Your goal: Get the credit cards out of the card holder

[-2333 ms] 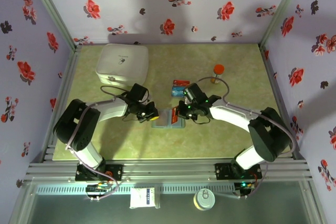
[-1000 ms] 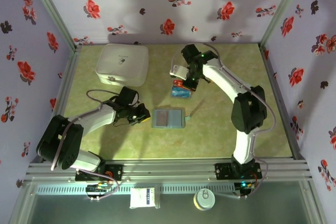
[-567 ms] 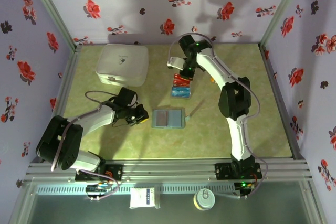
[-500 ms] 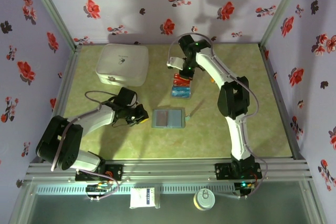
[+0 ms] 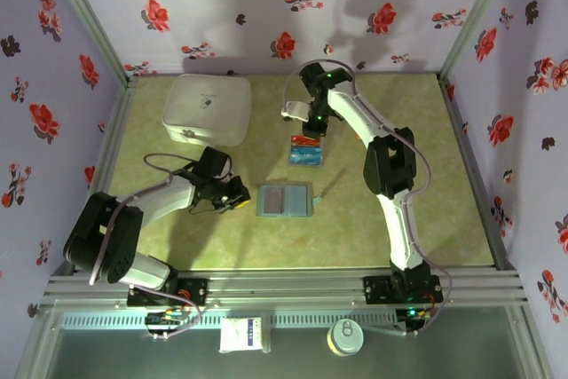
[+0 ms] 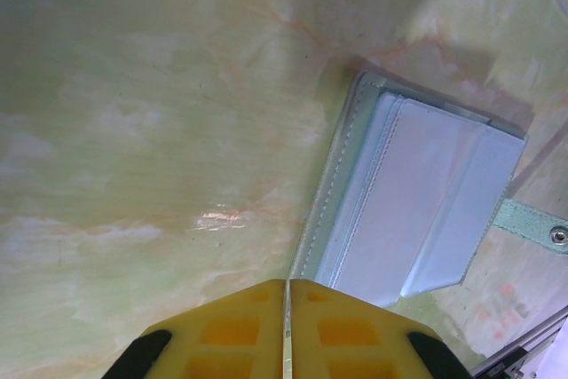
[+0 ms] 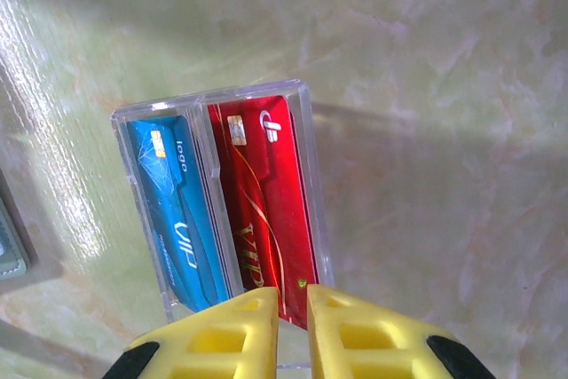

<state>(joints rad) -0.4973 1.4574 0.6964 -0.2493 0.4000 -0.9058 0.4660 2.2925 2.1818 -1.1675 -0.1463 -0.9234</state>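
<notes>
The grey-blue card holder (image 5: pixel 285 200) lies open and flat mid-table; the left wrist view shows its panels (image 6: pixel 417 201) and its tab (image 6: pixel 532 224). My left gripper (image 5: pixel 240 201) rests just left of it, its yellow tips (image 6: pixel 286 283) pressed together on nothing. Behind the holder, a red credit card (image 5: pixel 304 139) and a blue credit card (image 5: pixel 305 157) lie side by side. In the right wrist view the red card (image 7: pixel 262 210) and blue card (image 7: pixel 177 210) sit in a clear two-slot tray (image 7: pixel 306 104). My right gripper (image 7: pixel 292 295) hovers over the red card's end, jaws a narrow gap apart.
A white rounded-square box (image 5: pixel 206 109) stands at the back left. The right arm (image 5: pixel 355 122) reaches far back over the table's middle right. Patterned walls close in the table on three sides.
The right arm has stretched further back over the cards, and its jaws have parted slightly from shut. The left arm has moved a little to the left, and the card holder has stayed put.
</notes>
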